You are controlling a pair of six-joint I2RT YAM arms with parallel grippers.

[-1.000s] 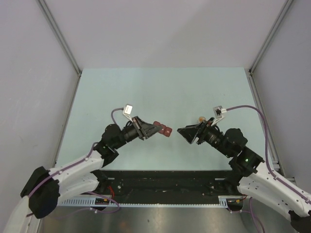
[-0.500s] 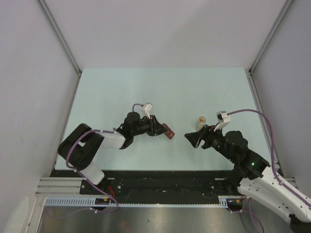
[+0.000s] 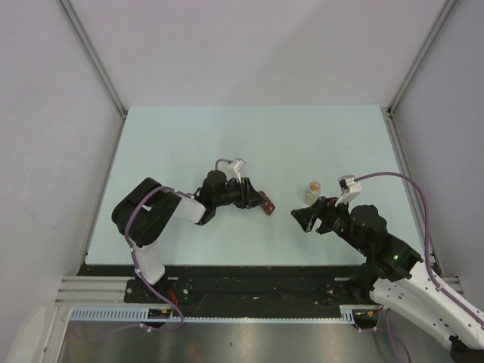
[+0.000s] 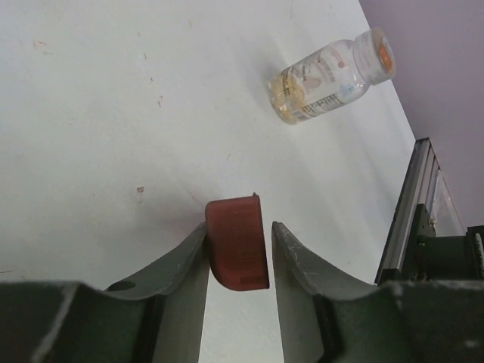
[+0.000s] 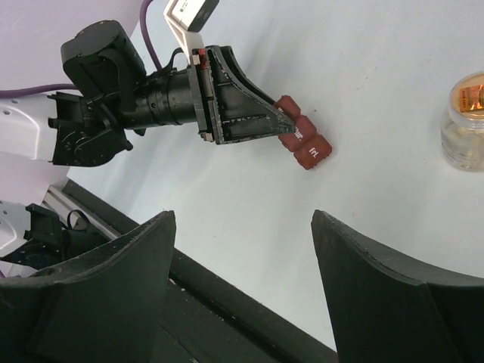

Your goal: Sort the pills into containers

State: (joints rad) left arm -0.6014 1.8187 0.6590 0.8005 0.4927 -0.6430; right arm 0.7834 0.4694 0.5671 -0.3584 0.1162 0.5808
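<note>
Item 1. Left gripper: we log it low over the pale green table, near the middle and nearer the front edge than the back. The left wrist view shows its two grey fingers on either side of the box, with a gap between the right finger and the box. The overhead view shows only a dark mass here.

Item 2. Small dark red plastic pill box, three compartments in a row: it is between the opening fingers of the left gripper, with both ends sticking out. One end points mostly toward the front edge, slanting right. The right wrist view alone shows the three lidded segments with white marks. We cannot tell whether the pill box rests on the table or hangs just above it.

Item 3. Small clear round plastic bottle: it stands apart from the box, right of centre. The left wrist view shows pale tan pills heaped inside it and an orange patch on its cap.

Item 4. Right gripper: it sits near the front edge, right of the box. Its own camera shows the jaws spread wide around bare table, touching nothing.
</note>
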